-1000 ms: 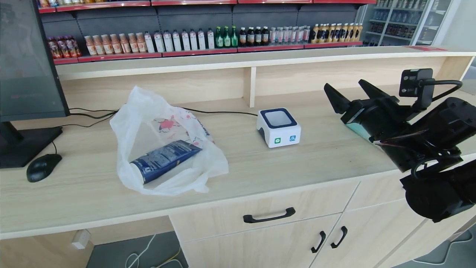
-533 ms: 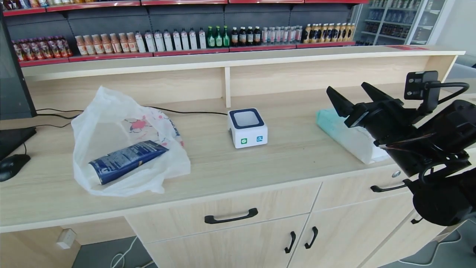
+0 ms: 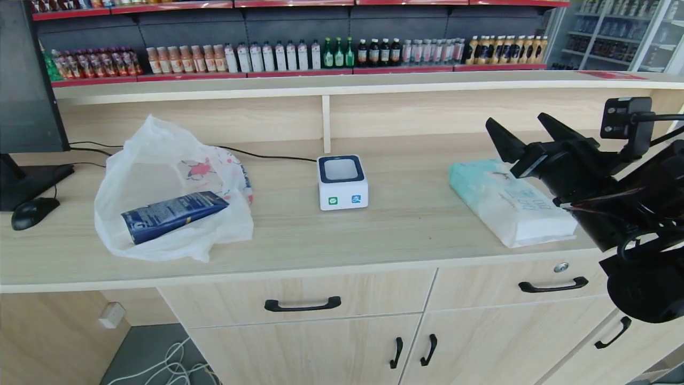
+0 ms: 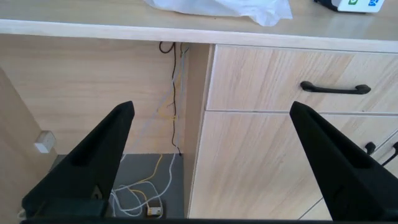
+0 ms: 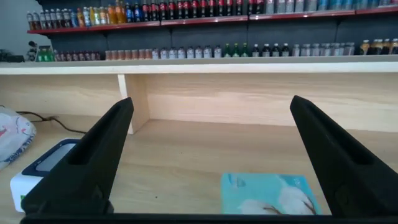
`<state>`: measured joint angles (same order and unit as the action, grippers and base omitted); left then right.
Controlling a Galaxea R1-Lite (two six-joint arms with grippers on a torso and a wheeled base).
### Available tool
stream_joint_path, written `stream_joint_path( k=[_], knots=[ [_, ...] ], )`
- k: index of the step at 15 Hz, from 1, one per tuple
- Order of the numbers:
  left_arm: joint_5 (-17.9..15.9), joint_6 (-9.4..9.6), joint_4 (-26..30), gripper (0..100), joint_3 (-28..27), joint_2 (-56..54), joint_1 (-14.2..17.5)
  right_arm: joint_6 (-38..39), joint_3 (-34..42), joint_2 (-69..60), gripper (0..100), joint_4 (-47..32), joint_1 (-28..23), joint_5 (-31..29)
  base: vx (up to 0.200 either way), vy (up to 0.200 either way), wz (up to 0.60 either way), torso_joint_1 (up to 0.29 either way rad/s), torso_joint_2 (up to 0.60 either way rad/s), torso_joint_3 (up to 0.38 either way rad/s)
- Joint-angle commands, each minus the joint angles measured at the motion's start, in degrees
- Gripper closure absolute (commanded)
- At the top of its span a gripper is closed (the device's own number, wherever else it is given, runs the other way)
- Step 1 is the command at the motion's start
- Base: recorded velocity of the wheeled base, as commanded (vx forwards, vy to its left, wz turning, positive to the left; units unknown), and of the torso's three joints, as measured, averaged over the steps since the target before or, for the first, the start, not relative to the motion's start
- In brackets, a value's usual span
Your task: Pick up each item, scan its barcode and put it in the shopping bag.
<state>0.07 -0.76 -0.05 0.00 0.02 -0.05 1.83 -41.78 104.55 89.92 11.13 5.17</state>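
Since a second ago the head camera has swung rightward, bringing the soft pale-green-and-white tissue pack [image 3: 507, 200] fully into sight; nothing on the light wooden counter [image 3: 406, 235] has itself shifted. One item looks done: a dark blue tube [image 3: 173, 214] lies inside the translucent white plastic shopping bag [image 3: 160, 160]. The tissue pack is left, unscanned by the look of it, lying flat to the right of the white cube scanner [image 3: 342, 182].

The right gripper [image 3: 514, 118] hangs just above the pack's far end, jaws spread wide and empty. The left gripper [image 4: 211, 106] is also spread and empty (low, before the cabinet front).

The scanner stands between pack and bag. A black cable [image 3: 267, 156] runs behind, and a black mouse [image 3: 33, 212] sits far left. The bag's slumped mouth may hinder dropping the pack in.
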Motion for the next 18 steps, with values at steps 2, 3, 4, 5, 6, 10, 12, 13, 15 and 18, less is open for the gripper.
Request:
stream_joint_path(
  k=[2, 3, 4, 5, 6, 10, 12, 13, 15, 18],
  knots=[
    [0.0, -0.04, 0.0, 0, 0.0, 0.0, 0.0, 0.0, -0.1, -0.4, 0, 0.1, -0.5, 0.0, 0.0, -0.2, 0.0, 0.005, 0.0, 0.007],
    [0.0, -0.04, 0.0, 0, 0.0, 0.0, 0.0, 0.0, -0.1, -0.7, 0, 0.1, -1.0, 0.0, 0.0, -0.2, 0.0, -0.002, 0.0, 0.002],
    [0.0, -0.04, 0.0, 0, 0.0, 0.0, 0.0, 0.0, 0.1, -0.7, 0, 0.1, -1.1, 0.0, 0.0, -0.2, 0.0, 0.007, 0.0, 0.002],
    [0.0, -0.04, 0.0, 0, 0.0, 0.0, 0.0, 0.0, 0.4, -0.8, 0, 0.1, -1.1, 0.0, 0.0, -0.2, 0.0, 0.012, 0.01, 0.012],
    [0.0, -0.04, 0.0, 0, 0.0, 0.0, 0.0, 0.0, 0.8, -1.1, 0, 0.1, -1.0, 0.0, 0.0, -0.2, 0.0, 0.007, 0.01, 0.002],
    [0.0, -0.04, 0.0, 0, 0.0, 0.0, 0.0, -0.2, 0.2, -1.2, 0, 0.1, -1.5, 0.1, 0.0, -0.2, 0.0, 0.004, 0.0, 0.002],
    [0.0, 0.05, 0.0, 0, 0.0, 0.0, 0.0, -2.5, 2.9, -3.2, 0, 0.1, -1.0, 0.4, 0.0, -0.2, 0.0, 0.0, 0.0, 0.0],
    [0.0, 0.05, 0.0, 0, 0.0, 0.0, 0.0, -2.4, 1.7, -4.3, 0, 0.1, 1.5, 1.1, 0.0, 0.0, 0.0, 0.0, 0.0, 0.0],
    [0.0, 0.05, 0.0, 0, 0.0, 0.0, 0.0, 0.0, -1.7, -4.7, 0, -1.8, 7.5, -1.3, 0.0, 0.0, 0.0, 0.0, 0.0, 0.0],
    [0.0, 0.05, 0.0, 0, 0.0, 0.0, 0.0, 2.0, -0.5, -5.2, 0, -5.6, 10.5, -12.8, 0.0, 0.0, 0.0, 0.0, 0.0, 0.0]
  ],
)
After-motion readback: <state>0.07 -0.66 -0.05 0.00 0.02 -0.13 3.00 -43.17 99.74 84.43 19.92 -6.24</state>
